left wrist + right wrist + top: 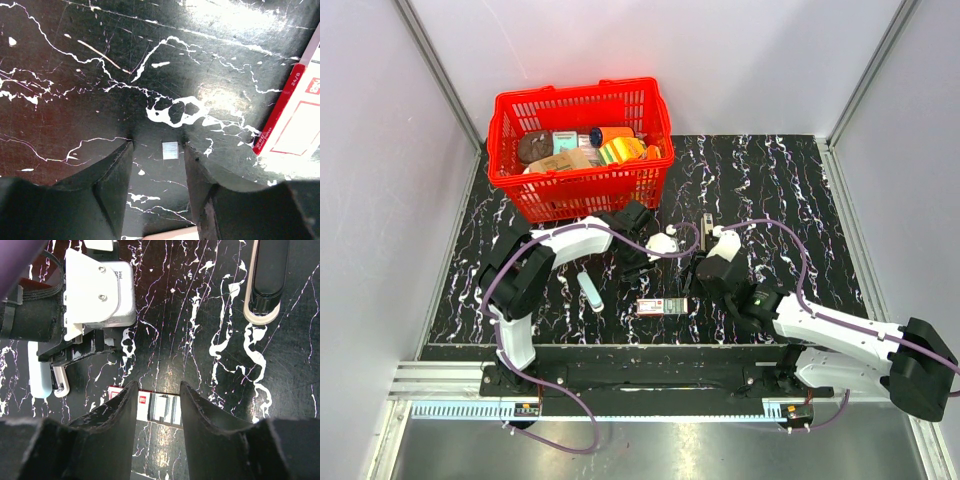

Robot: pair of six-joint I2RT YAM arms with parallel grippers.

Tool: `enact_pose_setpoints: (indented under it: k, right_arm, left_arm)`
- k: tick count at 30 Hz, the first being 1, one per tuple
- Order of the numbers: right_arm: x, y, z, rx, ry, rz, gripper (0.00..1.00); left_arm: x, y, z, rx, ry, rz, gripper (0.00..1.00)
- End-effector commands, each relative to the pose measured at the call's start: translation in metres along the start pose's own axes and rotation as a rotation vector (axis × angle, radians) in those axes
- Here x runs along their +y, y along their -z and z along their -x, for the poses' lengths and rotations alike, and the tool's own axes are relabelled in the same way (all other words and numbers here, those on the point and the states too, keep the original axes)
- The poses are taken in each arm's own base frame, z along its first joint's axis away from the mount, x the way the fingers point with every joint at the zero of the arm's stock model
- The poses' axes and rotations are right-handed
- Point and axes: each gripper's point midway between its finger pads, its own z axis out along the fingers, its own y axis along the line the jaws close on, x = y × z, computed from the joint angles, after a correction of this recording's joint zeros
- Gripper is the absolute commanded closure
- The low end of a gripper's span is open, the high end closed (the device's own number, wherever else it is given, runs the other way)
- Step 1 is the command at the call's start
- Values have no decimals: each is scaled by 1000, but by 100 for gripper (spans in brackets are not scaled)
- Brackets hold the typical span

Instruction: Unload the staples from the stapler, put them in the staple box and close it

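The stapler [708, 224], slim and dark with silvery parts, lies on the black marbled table behind my right gripper. In the right wrist view it [265, 277] is at the top right, apart from the fingers. My left gripper [638, 262] is open and low over the table. In its wrist view a short silvery strip of staples [170, 150] lies flat between the fingertips of my left gripper [157, 146]. My right gripper [695, 281] is open and empty. Its wrist view shows my right gripper [157, 386] above the red-and-white box [150, 406].
The red-and-white box [663, 305] lies near the front, with silvery staples showing; its corner is at the right edge of the left wrist view [300, 120]. A pale blue-white bar [590, 290] lies to the left. A red basket [515, 175] of goods stands at the back left.
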Motion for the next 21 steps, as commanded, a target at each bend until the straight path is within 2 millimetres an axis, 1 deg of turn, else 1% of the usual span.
enact_pose_setpoints:
  k: [1,5,8,11,14,18,21]
  right_arm:
    - [2,-1,7,-31,-19,10,56]
    - [3,-2,9,-33,-19,9,56]
    - [3,-2,8,-31,-21,12,56]
    - [2,-2,8,-31,-18,10,56]
    - [3,-1,8,-31,-20,12,56]
    - [4,-1,9,-33,-21,16,57]
    - [4,-1,9,-33,-19,16,57]
  left_arm:
    - [-5,-3,4,6,29,-19,50]
    - [-5,-5,1,15,35,-16,49]
    - [-3,-6,1,17,33,-11,52]
    - [-3,-7,0,25,39,-7,58]
    - [-4,-7,-3,31,42,-8,67]
    - [-6,-7,-6,36,52,-11,74]
    - [-7,-6,-3,31,69,-16,79]
